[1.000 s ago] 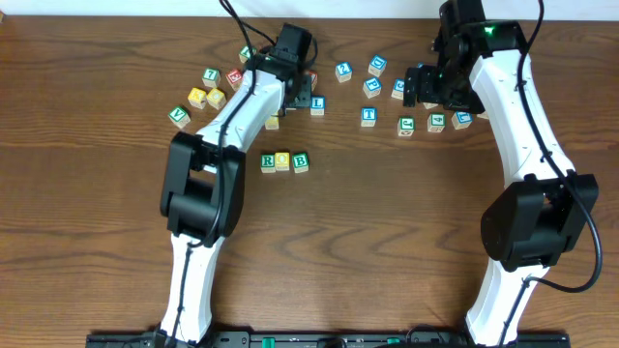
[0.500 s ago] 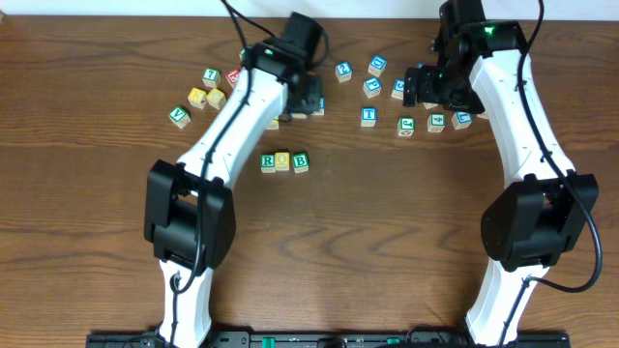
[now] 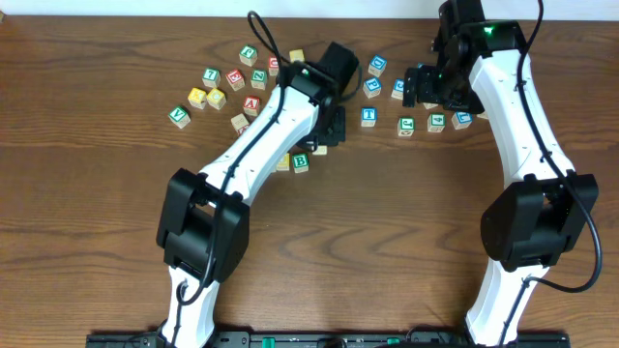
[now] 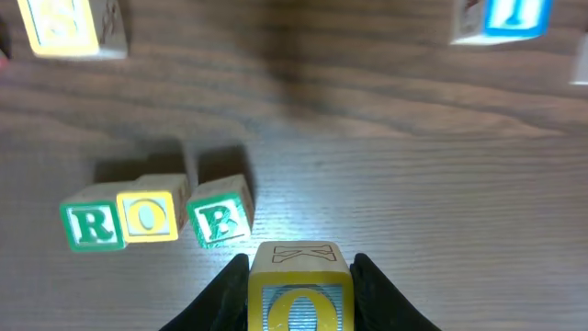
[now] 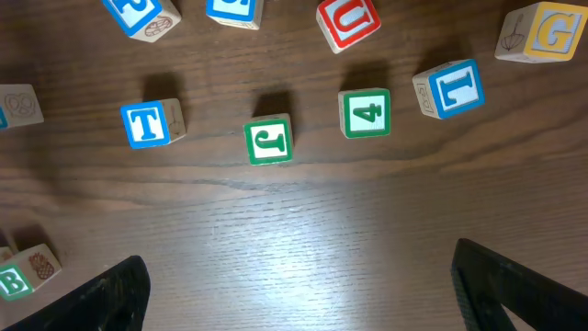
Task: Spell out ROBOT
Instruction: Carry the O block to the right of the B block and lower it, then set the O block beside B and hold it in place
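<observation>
A row of blocks lies on the table: a green R (image 4: 92, 225), a yellow O (image 4: 152, 217) and a green B (image 4: 220, 220), the B a little apart and turned. In the overhead view only the B (image 3: 301, 161) and the edge of the O show beside my left arm. My left gripper (image 4: 300, 296) is shut on a yellow O block (image 4: 299, 292) with an X-like mark on top, held just right of the B. It shows in the overhead view (image 3: 329, 135). A blue T block (image 5: 147, 124) (image 3: 368, 116) lies among loose blocks. My right gripper (image 5: 294, 285) is open and empty above bare wood.
Loose letter blocks lie scattered at the back left (image 3: 215, 85) and back right (image 3: 437, 121). Near the right gripper are a green J (image 5: 268, 142), a green 4 (image 5: 366, 113), a blue L (image 5: 452, 89) and a red U (image 5: 349, 20).
My left arm has swung right and toward the front with the O block, from the back cluster to beside the B. The right arm has not moved.
</observation>
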Action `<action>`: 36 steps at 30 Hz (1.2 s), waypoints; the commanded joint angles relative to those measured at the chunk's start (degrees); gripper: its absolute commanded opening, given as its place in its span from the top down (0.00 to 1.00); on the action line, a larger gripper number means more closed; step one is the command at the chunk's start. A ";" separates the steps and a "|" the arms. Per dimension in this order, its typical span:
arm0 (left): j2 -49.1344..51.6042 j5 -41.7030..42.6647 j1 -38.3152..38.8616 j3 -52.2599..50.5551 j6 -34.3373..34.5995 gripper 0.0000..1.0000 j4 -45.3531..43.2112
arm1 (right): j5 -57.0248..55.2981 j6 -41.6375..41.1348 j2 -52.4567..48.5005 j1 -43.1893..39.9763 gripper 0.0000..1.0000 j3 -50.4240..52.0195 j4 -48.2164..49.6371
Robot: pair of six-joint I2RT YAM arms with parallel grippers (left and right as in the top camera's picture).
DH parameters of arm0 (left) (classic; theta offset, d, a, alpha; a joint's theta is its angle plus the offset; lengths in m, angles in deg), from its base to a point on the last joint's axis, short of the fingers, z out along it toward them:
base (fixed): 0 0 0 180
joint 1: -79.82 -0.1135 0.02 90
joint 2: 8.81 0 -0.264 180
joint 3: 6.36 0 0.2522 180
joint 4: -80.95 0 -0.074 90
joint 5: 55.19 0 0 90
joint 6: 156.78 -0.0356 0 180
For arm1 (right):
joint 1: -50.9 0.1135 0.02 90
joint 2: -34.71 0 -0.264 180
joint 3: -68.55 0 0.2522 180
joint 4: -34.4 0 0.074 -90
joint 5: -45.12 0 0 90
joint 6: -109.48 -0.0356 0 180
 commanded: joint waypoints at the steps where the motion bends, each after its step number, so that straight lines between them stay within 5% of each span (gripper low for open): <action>1: -0.66 -1.88 0.13 -3.37 4.04 0.69 -2.69 | -0.90 0.22 0.87 0.31 0.01 -0.15 -0.04; 21: -0.66 -1.92 0.50 -15.43 6.73 0.69 -16.85 | -0.90 0.22 0.87 0.28 0.01 -0.15 -0.04; 36: -0.66 -6.73 0.50 -17.05 6.71 0.69 -17.57 | -0.90 0.22 0.87 0.28 0.01 -0.15 -0.04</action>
